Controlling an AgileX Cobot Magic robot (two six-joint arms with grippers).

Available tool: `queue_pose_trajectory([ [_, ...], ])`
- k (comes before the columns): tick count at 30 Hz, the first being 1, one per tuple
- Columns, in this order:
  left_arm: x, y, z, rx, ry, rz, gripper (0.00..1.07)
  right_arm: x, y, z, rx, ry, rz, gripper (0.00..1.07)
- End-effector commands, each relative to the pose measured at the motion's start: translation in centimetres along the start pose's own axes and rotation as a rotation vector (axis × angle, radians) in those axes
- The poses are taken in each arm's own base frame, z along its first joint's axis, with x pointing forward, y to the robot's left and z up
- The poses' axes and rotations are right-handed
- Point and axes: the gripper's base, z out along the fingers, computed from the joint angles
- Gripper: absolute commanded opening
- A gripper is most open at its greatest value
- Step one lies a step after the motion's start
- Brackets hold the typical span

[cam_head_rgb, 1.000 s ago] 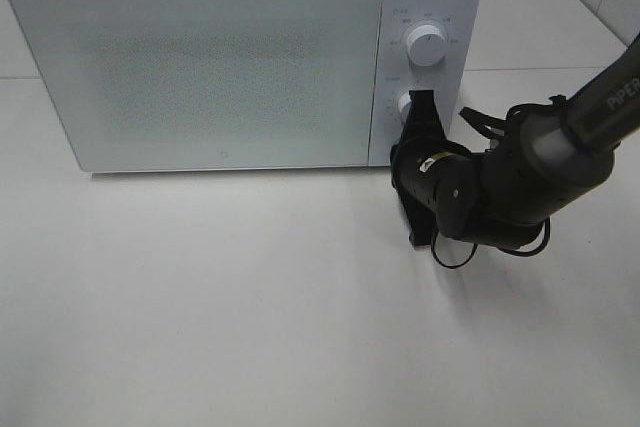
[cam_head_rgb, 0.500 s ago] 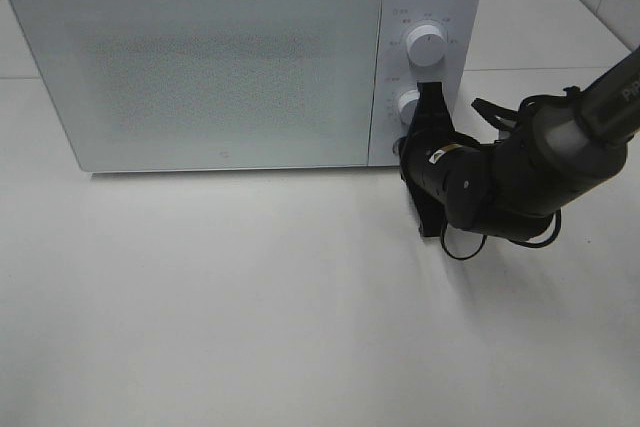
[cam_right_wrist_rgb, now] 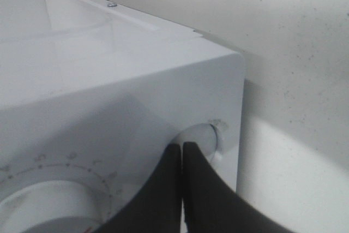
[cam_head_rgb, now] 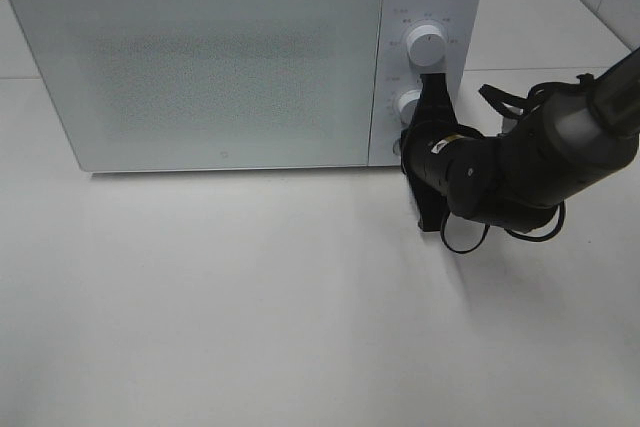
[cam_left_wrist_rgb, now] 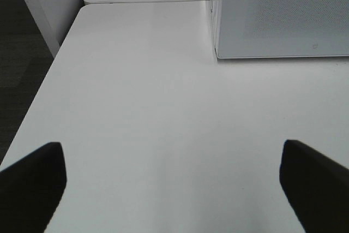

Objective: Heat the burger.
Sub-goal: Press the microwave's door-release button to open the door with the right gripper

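The burger is hidden; no view shows it. The white microwave stands at the back of the table with its door closed. My right gripper is at the control panel, just below the lower knob. In the right wrist view the right gripper is shut, with its black fingers pressed together and their tips against a small round button near the panel's bottom corner. My left gripper is open and empty over bare table, away from the microwave's left corner.
The upper knob is above the gripper. The white table spreads in front of the microwave. Its left edge drops to a dark floor. A loose cable hangs under the right wrist.
The right gripper has shifted slightly up and to the right along the control panel. The microwave door has stayed closed.
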Motion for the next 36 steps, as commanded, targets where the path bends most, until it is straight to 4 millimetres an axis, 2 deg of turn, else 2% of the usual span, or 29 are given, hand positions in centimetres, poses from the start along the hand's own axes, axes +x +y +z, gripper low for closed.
queue_pose_trajectory([
  [1,0.1,-0.1,-0.2,0.005,-0.025,-0.01,1.0,-0.9,2.5,0.0,-0.118,-0.056,0.03,0.02],
  [7,0.1,-0.1,-0.2,0.005,-0.025,-0.01,1.0,-1.2,2.4,-0.1,-0.112,-0.086,0.061,0.03],
  [15,0.1,-0.1,-0.2,0.005,-0.025,-0.01,1.0,-1.3,3.3,0.1,-0.178,-0.117,0.074,0.03],
  [29,0.1,-0.1,-0.2,0.005,-0.025,-0.01,1.0,-2.1,5.3,-0.3,-0.391,-0.203,0.058,0.0],
  [31,0.1,-0.1,-0.2,0.005,-0.025,-0.01,1.0,-2.5,5.6,-0.2,-0.411,-0.22,0.056,0.0],
  [36,0.1,-0.1,-0.2,0.005,-0.025,-0.01,1.0,-1.9,6.1,1.0,-0.468,-0.215,0.045,0.0],
])
